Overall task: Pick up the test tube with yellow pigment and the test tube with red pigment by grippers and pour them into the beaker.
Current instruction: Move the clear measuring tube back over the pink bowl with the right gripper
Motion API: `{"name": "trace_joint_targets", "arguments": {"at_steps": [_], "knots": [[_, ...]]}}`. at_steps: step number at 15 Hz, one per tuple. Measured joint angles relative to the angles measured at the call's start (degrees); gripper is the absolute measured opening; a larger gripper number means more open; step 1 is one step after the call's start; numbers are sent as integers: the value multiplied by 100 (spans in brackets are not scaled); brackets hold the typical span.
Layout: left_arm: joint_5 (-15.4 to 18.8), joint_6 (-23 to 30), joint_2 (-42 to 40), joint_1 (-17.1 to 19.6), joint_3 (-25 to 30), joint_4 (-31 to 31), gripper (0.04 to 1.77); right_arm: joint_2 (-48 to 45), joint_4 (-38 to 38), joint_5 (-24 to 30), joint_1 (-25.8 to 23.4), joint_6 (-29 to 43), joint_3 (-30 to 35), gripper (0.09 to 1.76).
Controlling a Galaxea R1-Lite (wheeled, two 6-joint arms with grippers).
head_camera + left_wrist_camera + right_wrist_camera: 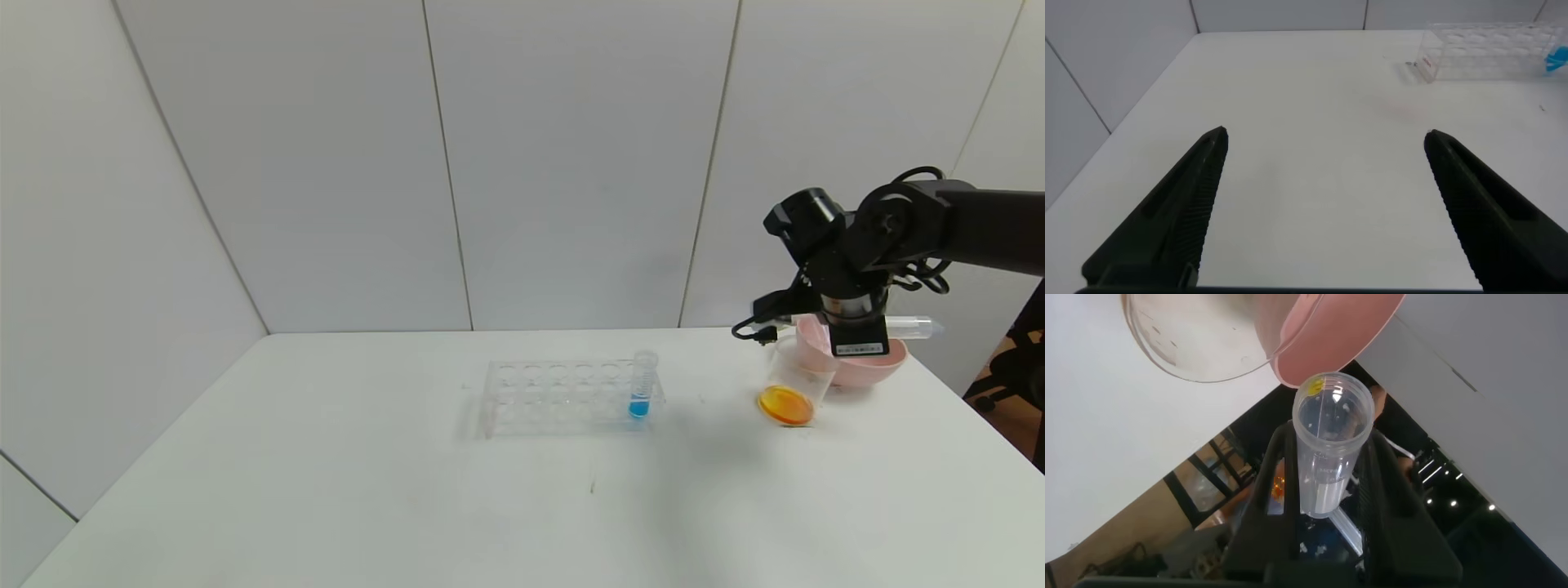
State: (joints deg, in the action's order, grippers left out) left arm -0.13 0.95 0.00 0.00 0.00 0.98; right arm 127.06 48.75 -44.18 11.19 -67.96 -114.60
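The left gripper [1323, 204] hangs wide open over bare table [326, 490] — idle. Farther off, the beaker [796, 384] holds orange liquid; above the pink bowl [878, 367] behind it, the right gripper [857, 339] clamps a sideways, nearly drained test tube [914, 328] — probably for discarding.

The right arm [939, 220] is black with rounded joints, looping black cables, a silver wrist ring and a white label sticker; the left gripper [1323, 143] has ribbed black fingers [1184, 204].
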Motion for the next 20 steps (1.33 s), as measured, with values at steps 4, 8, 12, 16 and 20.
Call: {"name": "trace_joint_targets", "arguments": {"at_steps": [4, 8, 12, 16, 20], "knots": [[-2, -2, 0, 0, 0, 0, 172, 0, 32, -40, 60, -5, 0, 48], [-2, -2, 0, 0, 0, 0, 172, 6, 5, -46, 94, -5, 0, 48], [-2, 0, 0, 0, 0, 0, 172, -5, -135, -13, 90, 26, 2, 48], [0, 0, 0, 0, 0, 0, 172, -217, -343, 1317, -22, 532, 2, 48], [-2, 0, 0, 0, 0, 0, 172, -711, -329, 3365, -169, 2505, 267, 48]]}}
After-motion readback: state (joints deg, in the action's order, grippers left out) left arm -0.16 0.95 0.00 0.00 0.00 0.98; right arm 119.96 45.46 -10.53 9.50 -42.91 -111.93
